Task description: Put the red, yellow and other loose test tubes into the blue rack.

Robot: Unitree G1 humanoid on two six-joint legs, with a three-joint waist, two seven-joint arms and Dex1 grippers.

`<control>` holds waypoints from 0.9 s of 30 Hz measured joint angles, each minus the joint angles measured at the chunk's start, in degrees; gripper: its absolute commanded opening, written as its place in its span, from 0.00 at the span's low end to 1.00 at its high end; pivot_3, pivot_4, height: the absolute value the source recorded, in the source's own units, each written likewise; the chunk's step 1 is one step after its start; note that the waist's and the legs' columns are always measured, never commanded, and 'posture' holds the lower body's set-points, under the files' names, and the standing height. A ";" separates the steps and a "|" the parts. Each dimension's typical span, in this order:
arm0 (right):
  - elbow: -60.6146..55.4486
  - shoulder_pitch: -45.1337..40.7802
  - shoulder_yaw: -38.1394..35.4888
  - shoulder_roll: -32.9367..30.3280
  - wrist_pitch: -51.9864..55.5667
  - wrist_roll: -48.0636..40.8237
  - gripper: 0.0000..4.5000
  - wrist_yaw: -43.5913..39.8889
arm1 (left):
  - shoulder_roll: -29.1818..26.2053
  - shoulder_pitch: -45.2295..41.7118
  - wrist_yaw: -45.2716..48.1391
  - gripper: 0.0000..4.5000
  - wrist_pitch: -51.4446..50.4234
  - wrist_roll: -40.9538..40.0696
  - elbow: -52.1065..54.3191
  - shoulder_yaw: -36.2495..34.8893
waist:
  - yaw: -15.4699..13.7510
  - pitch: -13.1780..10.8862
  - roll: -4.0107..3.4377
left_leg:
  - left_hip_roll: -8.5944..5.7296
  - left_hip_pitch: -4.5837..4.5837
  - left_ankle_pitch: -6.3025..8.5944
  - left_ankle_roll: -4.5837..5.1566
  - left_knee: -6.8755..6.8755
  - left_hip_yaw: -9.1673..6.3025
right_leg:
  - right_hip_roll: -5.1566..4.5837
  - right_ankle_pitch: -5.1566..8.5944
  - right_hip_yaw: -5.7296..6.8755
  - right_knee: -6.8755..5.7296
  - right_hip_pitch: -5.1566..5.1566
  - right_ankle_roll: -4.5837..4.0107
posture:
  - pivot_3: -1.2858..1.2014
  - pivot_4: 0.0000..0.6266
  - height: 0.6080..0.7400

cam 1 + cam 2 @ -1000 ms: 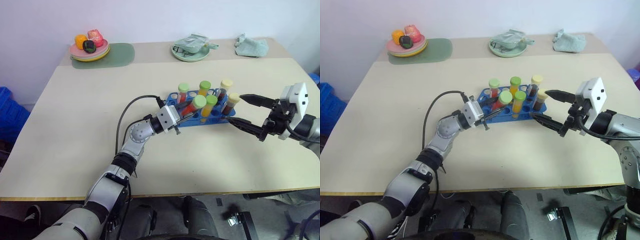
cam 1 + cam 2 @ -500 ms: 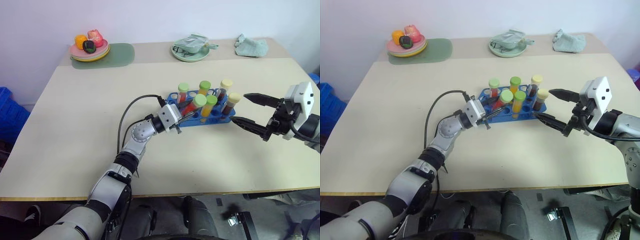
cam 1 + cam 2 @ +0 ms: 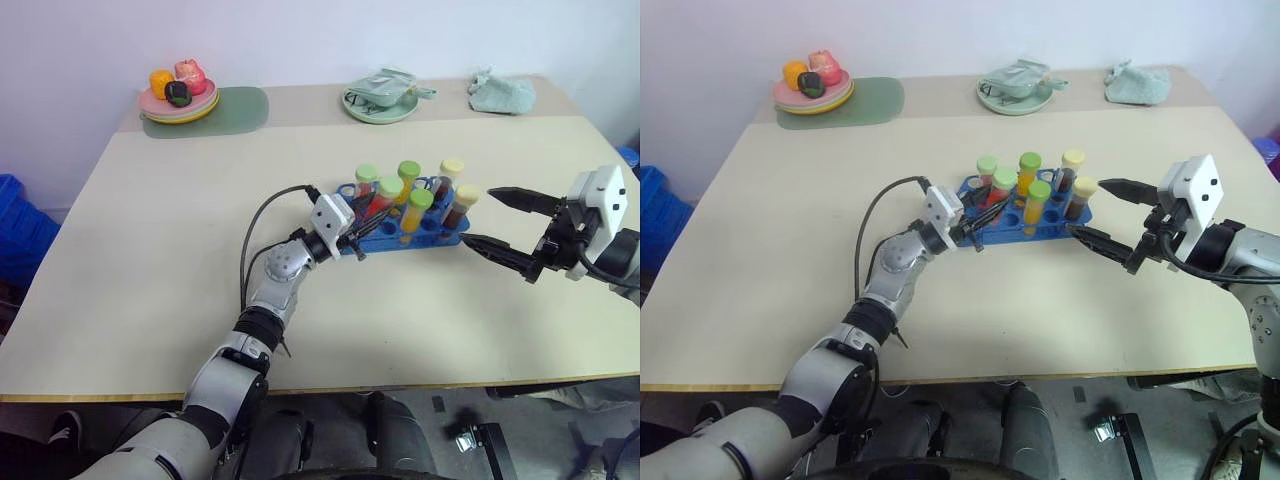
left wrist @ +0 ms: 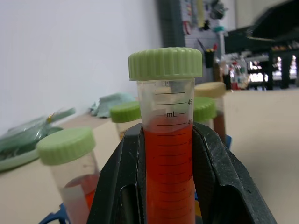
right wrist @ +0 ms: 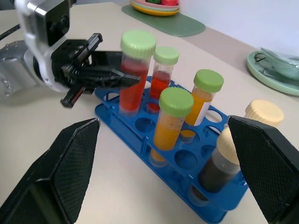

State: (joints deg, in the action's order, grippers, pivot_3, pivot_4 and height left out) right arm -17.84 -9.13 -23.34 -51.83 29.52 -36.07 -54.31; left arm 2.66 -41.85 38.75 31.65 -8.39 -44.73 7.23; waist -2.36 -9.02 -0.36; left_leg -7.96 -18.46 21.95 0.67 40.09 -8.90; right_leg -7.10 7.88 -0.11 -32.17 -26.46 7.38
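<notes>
The blue rack [image 3: 437, 237] sits mid-table and holds a red tube [image 3: 366, 183], two yellow tubes [image 3: 407, 180] with green caps, and two dark tubes [image 3: 463, 203] with cream caps. My left gripper [image 3: 368, 212] is shut on a green-capped red test tube [image 5: 135, 74], holding it upright at the rack's left end. The tube's lower end reaches a hole in the rack [image 5: 140, 135]. In the left wrist view both fingers [image 4: 122, 177] clamp this tube [image 4: 169, 154]. My right gripper [image 3: 480, 216] hovers open just right of the rack, holding nothing.
At the back left, a plate of toy fruit [image 3: 180, 95] rests on a green mat. A green plate with crumpled wrap [image 3: 382, 95] and a cloth [image 3: 503, 92] lie along the far edge. A blue crate [image 3: 15, 225] stands left of the table.
The left gripper has rolled and shifted, bringing the red tube from a tilt to upright at the rack. The right gripper has kept still and open.
</notes>
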 measured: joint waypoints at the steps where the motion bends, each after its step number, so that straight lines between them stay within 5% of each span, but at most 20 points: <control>1: 0.01 -0.02 0.04 0.00 -0.08 0.08 1.00 -0.01 | -0.05 0.23 0.14 0.16 -0.84 -0.49 0.46 -0.17 | 0.01 0.00 0.00 | 0.00 0.00 0.00 0.00 0.00 0.00 | 0.00 0.00 0.00 0.00 0.00 0.00 | 0.52 0.24 1.00; 10: 0.21 -0.87 0.56 0.03 -0.75 1.13 1.00 0.02 | 0.83 3.30 0.85 0.16 -7.59 -3.60 5.78 -1.60 | 0.03 0.00 0.00 | 0.02 -0.01 0.00 0.00 -0.02 0.00 | 0.03 0.00 0.00 0.02 -0.02 0.00 | 0.52 0.24 1.00; 17: 0.72 -1.12 1.05 0.05 -1.23 1.51 1.00 0.01 | 0.38 4.36 0.75 0.94 -9.98 -3.53 7.96 -1.79 | 0.02 0.00 0.00 | 0.02 -0.01 0.00 0.00 -0.02 0.01 | 0.03 0.00 0.00 0.02 -0.02 0.00 | 0.52 0.24 1.00; 27: 1.40 -2.14 1.98 0.09 -1.38 1.56 1.00 -0.10 | -0.88 8.36 1.68 0.99 -12.72 -3.60 15.69 -1.27 | 0.02 0.00 0.00 | 0.03 -0.01 0.00 0.00 -0.02 0.01 | 0.03 0.00 -0.01 0.02 -0.02 0.00 | 0.52 0.24 1.00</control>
State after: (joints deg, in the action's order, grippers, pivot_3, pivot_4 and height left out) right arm -16.44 -11.28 -21.36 -51.75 28.14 -34.51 -54.41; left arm 1.78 -33.49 40.43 18.93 -11.99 -29.04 5.96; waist -2.34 -9.02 -0.36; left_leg -7.93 -18.47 21.95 0.66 40.07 -8.88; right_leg -7.07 7.88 -0.12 -32.15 -26.48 7.37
